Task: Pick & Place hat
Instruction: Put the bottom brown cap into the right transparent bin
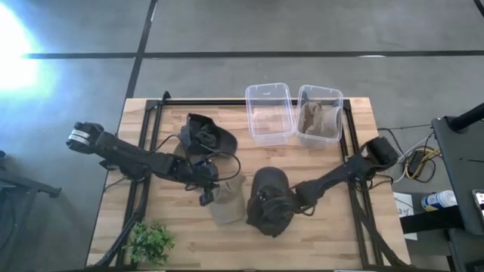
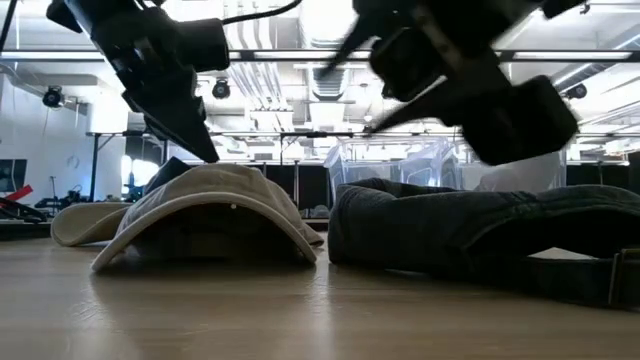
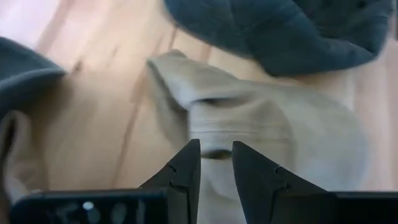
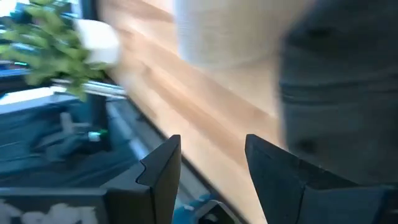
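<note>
A beige hat (image 1: 228, 202) (image 2: 210, 205) (image 3: 298, 130) lies on the wooden table near its middle, rim down. My left gripper (image 1: 208, 195) (image 2: 205, 150) (image 3: 216, 149) slants down onto its crown, fingers nearly together. Right of it lies a dark denim hat (image 1: 265, 181) (image 2: 450, 225) (image 4: 342, 93). My right gripper (image 1: 261, 208) (image 4: 211, 155) hovers over it, open, with nothing between its fingers. A second dark hat (image 1: 208, 136) lies farther back, beside the left arm. My left gripper pinches a small fold of the beige hat's crown (image 3: 214, 154) between its two fingertips. The fingers slant down from the table's left. The hat's rim (image 2: 200, 262) still rests on the table, and the crown stands domed under the fingers.
Two clear bins (image 1: 269, 113) (image 1: 319, 115) stand at the far edge; the right one holds a beige item. A small green plant (image 1: 151, 242) (image 4: 50, 43) sits at the near left corner. Cables run along both arms.
</note>
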Robot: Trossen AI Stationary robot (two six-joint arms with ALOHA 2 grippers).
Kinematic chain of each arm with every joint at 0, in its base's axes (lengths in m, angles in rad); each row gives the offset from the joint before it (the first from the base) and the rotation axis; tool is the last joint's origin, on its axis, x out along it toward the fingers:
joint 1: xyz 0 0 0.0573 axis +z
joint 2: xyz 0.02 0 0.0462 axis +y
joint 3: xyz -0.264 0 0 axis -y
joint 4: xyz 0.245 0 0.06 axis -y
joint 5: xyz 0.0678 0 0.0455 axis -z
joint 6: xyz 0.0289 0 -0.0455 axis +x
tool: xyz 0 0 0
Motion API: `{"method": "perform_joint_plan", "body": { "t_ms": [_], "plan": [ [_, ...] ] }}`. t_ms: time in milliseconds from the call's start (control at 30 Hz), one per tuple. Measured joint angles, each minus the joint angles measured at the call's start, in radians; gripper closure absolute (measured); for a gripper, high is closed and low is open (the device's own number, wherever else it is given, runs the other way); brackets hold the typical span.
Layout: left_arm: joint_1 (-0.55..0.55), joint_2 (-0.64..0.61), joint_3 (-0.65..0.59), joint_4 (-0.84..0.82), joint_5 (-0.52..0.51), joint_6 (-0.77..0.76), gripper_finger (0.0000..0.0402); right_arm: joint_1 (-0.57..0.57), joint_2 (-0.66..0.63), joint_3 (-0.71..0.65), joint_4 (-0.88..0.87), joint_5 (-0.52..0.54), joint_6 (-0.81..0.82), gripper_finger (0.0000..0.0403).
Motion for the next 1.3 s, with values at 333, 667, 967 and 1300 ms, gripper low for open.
{"method": "perform_joint_plan", "body": {
  "t_ms": [333,667,967,1300],
  "plan": [
    [0.012,0.001,-0.036,-0.079,-0.051,-0.08,0.0315,-0.005,0.258,0.151,0.225,-0.06,0.053,0.0227],
    [-0.033,0.005,-0.159,0.076,0.094,-0.331,0.0314,-0.027,0.326,0.241,0.108,0.133,0.044,0.0227],
    [-0.168,0.008,-0.197,0.288,0.142,-0.495,0.0314,-0.036,0.249,0.24,-0.045,0.259,-0.015,0.0227],
    [-0.202,0.01,-0.184,0.384,0.093,-0.524,0.0314,-0.059,0.219,0.254,-0.045,0.279,-0.156,0.033]
  ]
}}
